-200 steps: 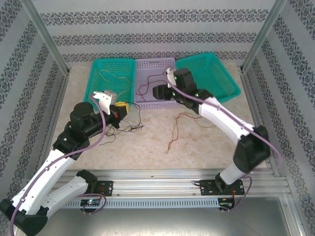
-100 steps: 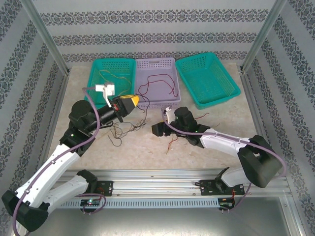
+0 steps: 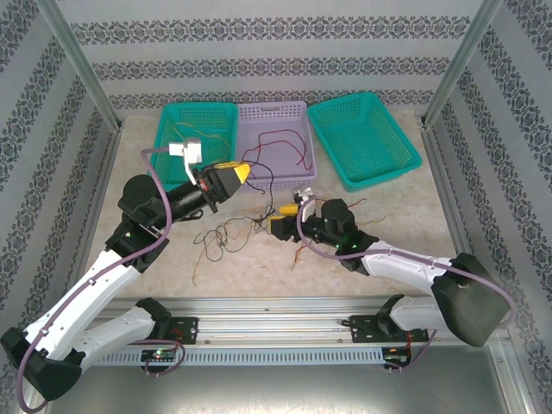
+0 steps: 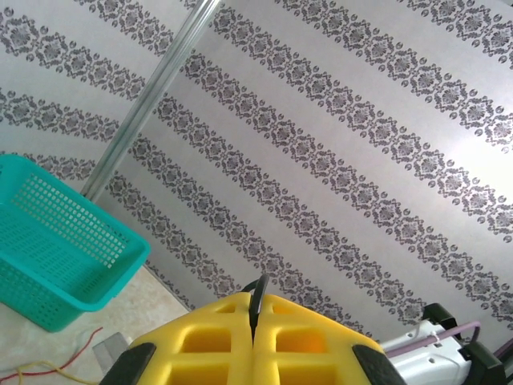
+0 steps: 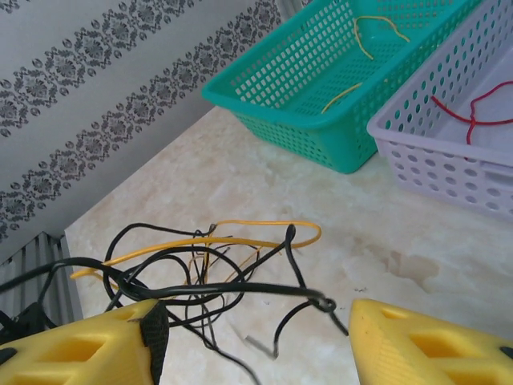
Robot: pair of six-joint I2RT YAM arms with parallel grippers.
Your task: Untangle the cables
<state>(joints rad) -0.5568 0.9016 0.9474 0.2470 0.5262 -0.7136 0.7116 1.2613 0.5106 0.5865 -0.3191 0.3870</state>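
A tangle of black and yellow cables (image 3: 226, 233) (image 5: 200, 269) lies on the table between the arms. My left gripper (image 3: 231, 175) (image 4: 256, 309) hangs above the table, shut on a black cable (image 4: 258, 290) that arcs down (image 3: 270, 183) into the tangle. My right gripper (image 3: 279, 217) (image 5: 252, 341) is low at the tangle's right edge, open, with a black strand and its small knot (image 5: 325, 303) lying between the fingers, touching neither. A thin red cable (image 3: 299, 252) lies beside the right arm.
Three baskets stand in a row at the back: a teal basket (image 3: 200, 129) (image 5: 337, 80) holding yellow cables (image 5: 377, 28), a purple basket (image 3: 278, 116) (image 5: 449, 152) holding a red cable (image 5: 473, 112), and another teal basket (image 3: 366, 138) (image 4: 56, 257).
My right arm has come down from the purple basket to the table and reached the tangle. My left gripper has risen and moved right, drawing the black cable up.
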